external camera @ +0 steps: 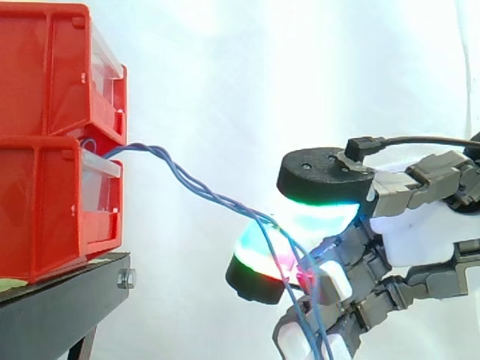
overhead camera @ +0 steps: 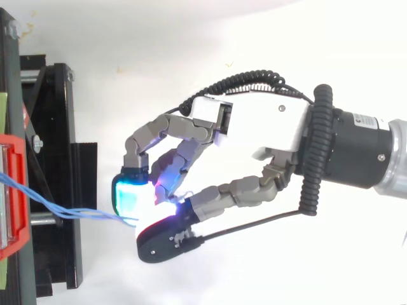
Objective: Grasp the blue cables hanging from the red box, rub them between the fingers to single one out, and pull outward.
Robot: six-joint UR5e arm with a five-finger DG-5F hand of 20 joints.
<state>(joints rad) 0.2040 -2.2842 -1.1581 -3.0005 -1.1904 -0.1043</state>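
Note:
Thin blue cables (external camera: 202,189) leave the lower red bin (external camera: 45,202) at its front lip and run twisted down to the right. They pass between the glowing fingertips (external camera: 259,255) of my hand (external camera: 420,225), then hang down below it. In the top view the cables (overhead camera: 70,210) stretch from the bin's edge (overhead camera: 14,190) to the hand (overhead camera: 254,127), whose curled fingers and thumb pinch them at the cyan and white pads (overhead camera: 133,197). The strands lie close together; I cannot tell whether one is singled out.
Two red bins are stacked, the upper one (external camera: 52,67) on the lower, on a black stand (external camera: 60,307) at the left. A white curtain is behind. Open space lies between the bins and the hand.

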